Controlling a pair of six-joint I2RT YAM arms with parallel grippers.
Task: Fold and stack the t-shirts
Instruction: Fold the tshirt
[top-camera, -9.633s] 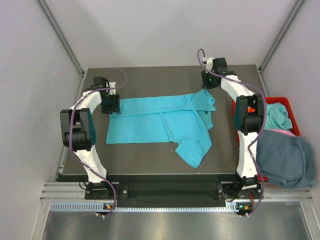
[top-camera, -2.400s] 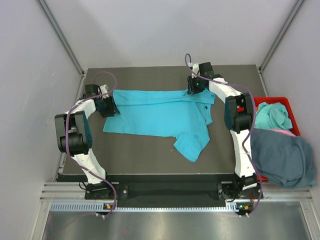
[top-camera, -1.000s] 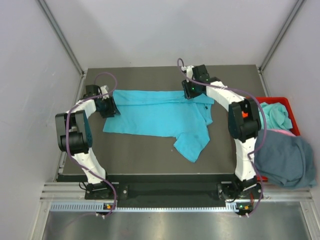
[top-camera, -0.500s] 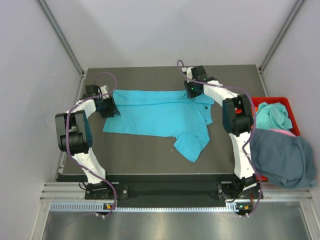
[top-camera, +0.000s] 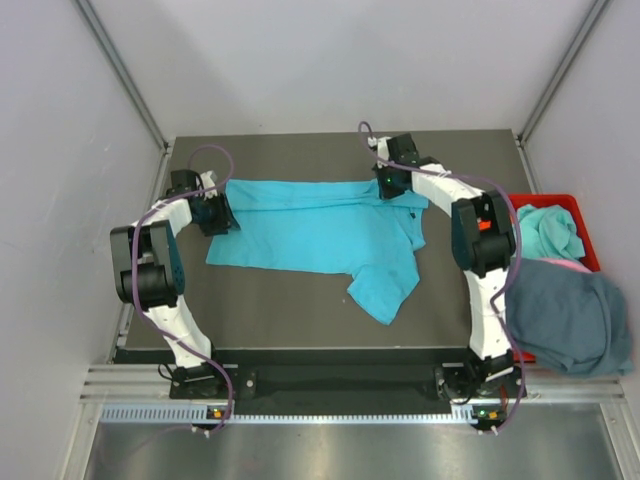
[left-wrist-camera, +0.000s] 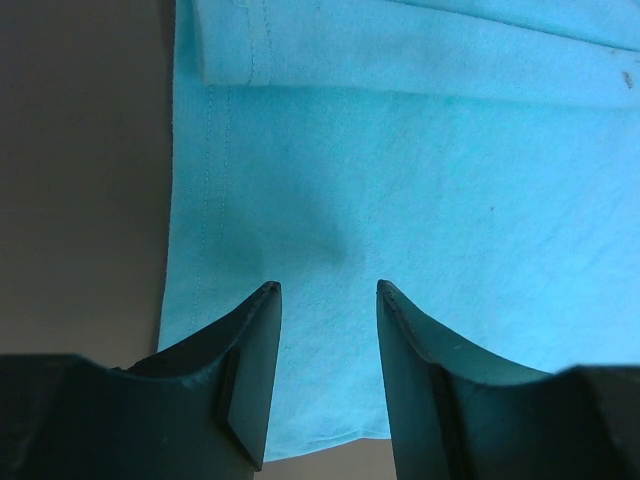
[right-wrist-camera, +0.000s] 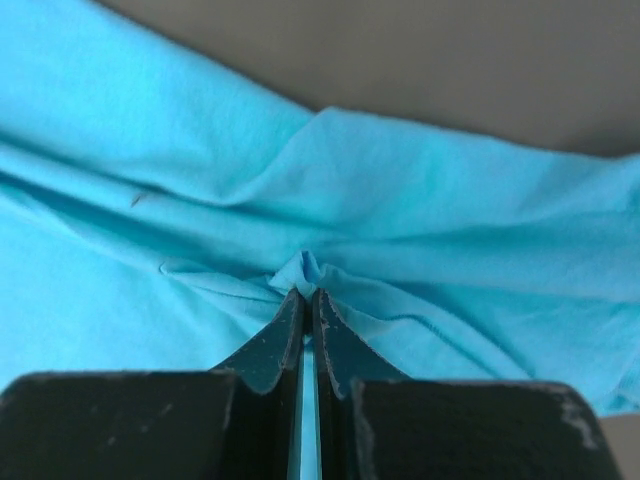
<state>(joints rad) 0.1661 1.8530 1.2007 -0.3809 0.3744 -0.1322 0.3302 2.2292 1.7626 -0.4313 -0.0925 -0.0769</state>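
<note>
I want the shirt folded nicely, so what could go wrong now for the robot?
The right gripper pinches only a tiny pucker of the bright turquoise cloth t-shirt; it could slip out when lifted. The left gripper is open over its stitched edge, so a one-sided pull might drag and bunch the shirt.

Tabletop (top-camera: 290, 310): dark, matte, beneath right end effector (top-camera: 386, 186) | red bin (top-camera: 562, 203): well to its right, beside tabletop edge | metal rail (top-camera: 330, 388): nearside
</note>
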